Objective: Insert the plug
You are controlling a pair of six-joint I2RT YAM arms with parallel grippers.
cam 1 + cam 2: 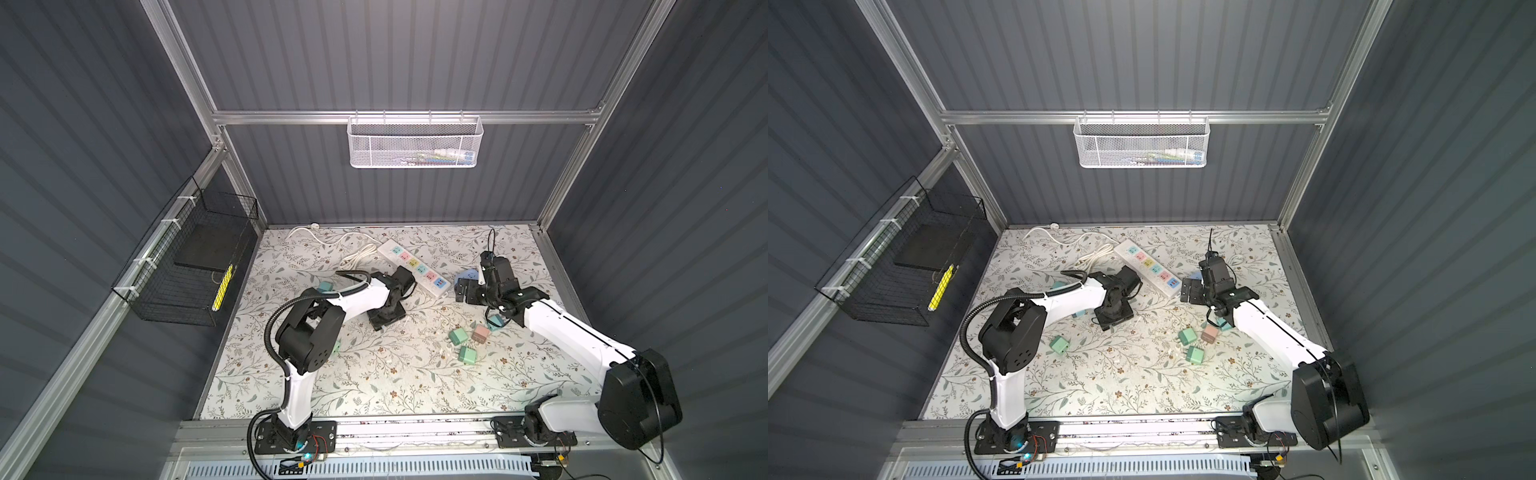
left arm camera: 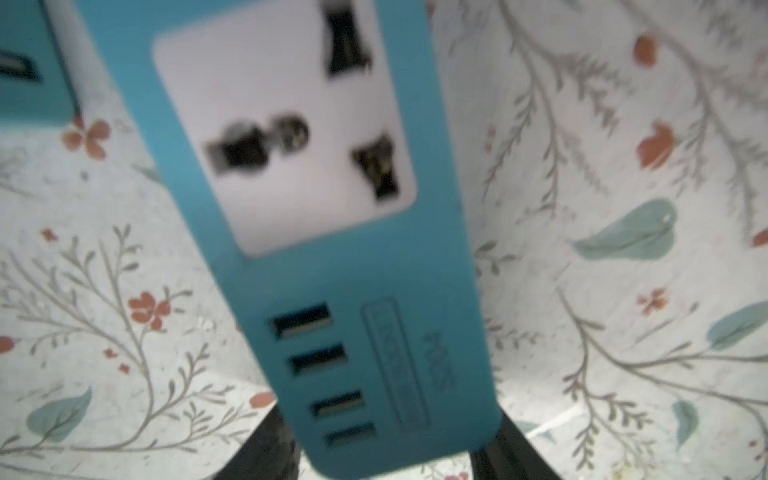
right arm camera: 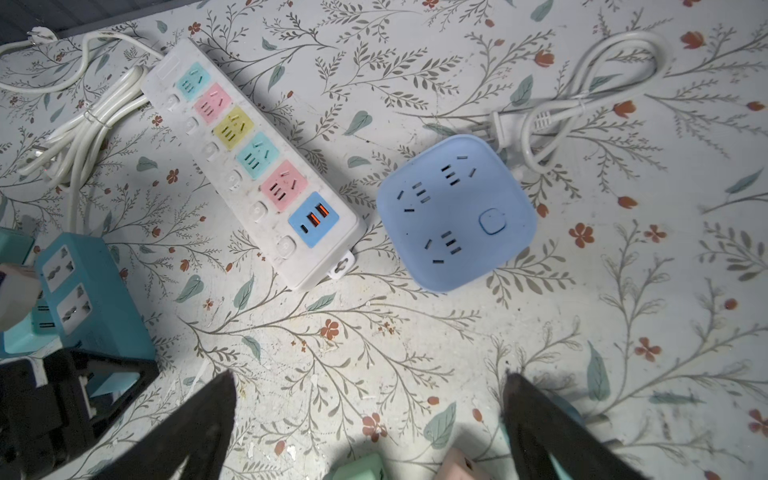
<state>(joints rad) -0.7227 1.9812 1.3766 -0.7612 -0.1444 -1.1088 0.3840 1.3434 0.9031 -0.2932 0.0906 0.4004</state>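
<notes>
Plugs (image 1: 458,335) near right: likely light, rigid, slick plastic; pinch flat body sides, prongs free. Right gripper (image 3: 369,375) wide, empty, over them. Left gripper (image 2: 386,451) clamps teal socket block (image 2: 316,249)

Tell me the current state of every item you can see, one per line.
left gripper, shut on teal socket tower.
right gripper, open, empty.
teal socket tower, sockets empty.
white power strip, sockets empty, cord bundled.
blue square socket, outlets empty.
loose plugs, none inserted.
</notes>
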